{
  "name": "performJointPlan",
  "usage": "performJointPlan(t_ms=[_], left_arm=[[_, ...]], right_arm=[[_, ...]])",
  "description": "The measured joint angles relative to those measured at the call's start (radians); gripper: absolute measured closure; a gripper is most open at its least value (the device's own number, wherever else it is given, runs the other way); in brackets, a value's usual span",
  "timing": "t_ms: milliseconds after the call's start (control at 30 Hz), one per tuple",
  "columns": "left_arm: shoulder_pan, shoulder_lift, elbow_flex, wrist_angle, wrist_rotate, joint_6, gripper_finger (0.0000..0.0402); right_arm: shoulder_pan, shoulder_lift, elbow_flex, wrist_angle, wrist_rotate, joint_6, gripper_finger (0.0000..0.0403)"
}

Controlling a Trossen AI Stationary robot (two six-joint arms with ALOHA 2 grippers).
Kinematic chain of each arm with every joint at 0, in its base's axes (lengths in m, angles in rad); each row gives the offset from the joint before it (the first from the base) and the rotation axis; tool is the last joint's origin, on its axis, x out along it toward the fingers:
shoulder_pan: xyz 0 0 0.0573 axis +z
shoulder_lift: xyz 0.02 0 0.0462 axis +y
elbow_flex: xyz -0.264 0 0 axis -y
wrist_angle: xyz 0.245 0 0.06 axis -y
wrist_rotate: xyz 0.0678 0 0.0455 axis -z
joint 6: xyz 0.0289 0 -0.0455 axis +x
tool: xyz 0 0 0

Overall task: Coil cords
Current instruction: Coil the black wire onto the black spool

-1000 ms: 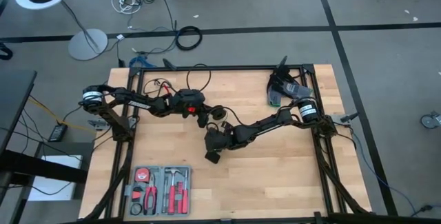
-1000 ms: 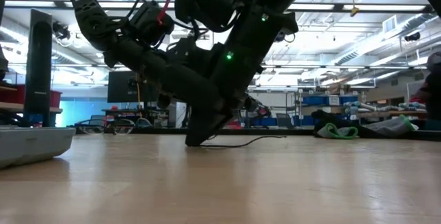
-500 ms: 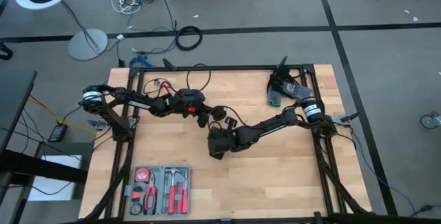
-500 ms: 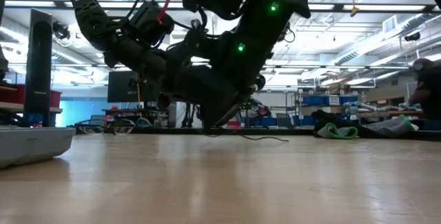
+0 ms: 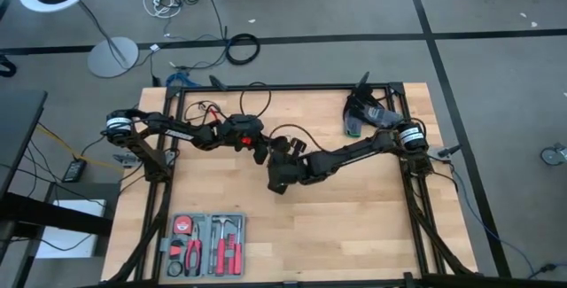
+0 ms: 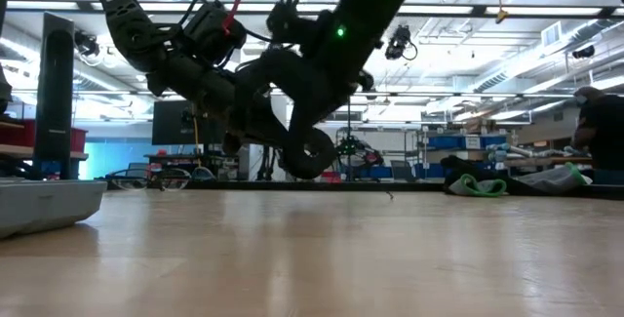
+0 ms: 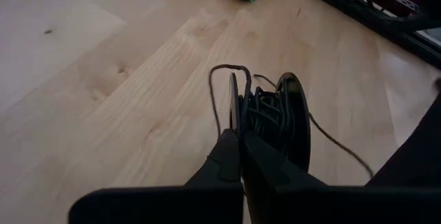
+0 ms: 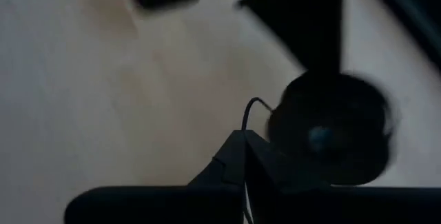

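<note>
The cord is thin and black, wound in loops on a round black puck [image 7: 279, 117] held above the middle of the table. One loop [image 5: 288, 132] arches over the puck, and a loose strand [image 7: 337, 145] trails off it. My left gripper [image 5: 268, 152] is shut at the puck, coming from the table's left. My right gripper [image 5: 279, 180] hangs just on the near side of the puck, clear of the table, shut on a strand of the cord [image 8: 247, 110]. My left gripper pinches the rim of the puck's thin side disc [image 7: 233, 117] between its two fingertips [image 7: 231, 151]. The fingers slant down from the table's left. The puck stands on edge, lifted clear of the table. My right gripper pinches a single strand of the cord [image 8: 245, 122] at its fingertips. The strand rises from the fingers and bends toward the puck [image 8: 331, 134]. The fingers slant down from the table's right.
An open grey tool case [image 5: 205, 244] with red-handled tools lies near the front left. A green and black bundle [image 5: 359, 120] sits at the far right. Black frame bars [image 5: 266, 87] run along the table's far edge and sides.
My right gripper has risen off the table and gone toward the far edge, up to the puck, turning as it went. The cord that lay along the table has come up with it. My left gripper has kept the puck still.
</note>
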Motion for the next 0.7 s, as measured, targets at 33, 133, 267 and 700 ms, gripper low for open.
performJointPlan(t_ms=[33,133,267,700], left_arm=[[0.000,0.000,0.000,0.000,0.000,0.003,0.0401],[0.000,0.000,0.000,0.001,0.000,0.017,0.0401],[0.000,0.000,0.000,-0.002,0.000,0.017,0.0401],[0.000,0.000,0.000,0.054,0.103,-0.026,0.0401]], right_arm=[[-0.004,-0.012,0.000,-0.002,0.008,-0.011,0.0403],[-0.020,-0.042,0.000,-0.018,0.019,-0.039,0.0403],[-0.039,-0.079,0.001,-0.074,0.051,-0.035,0.0403],[-0.061,-0.145,0.002,-0.418,0.063,0.214,0.0403]])
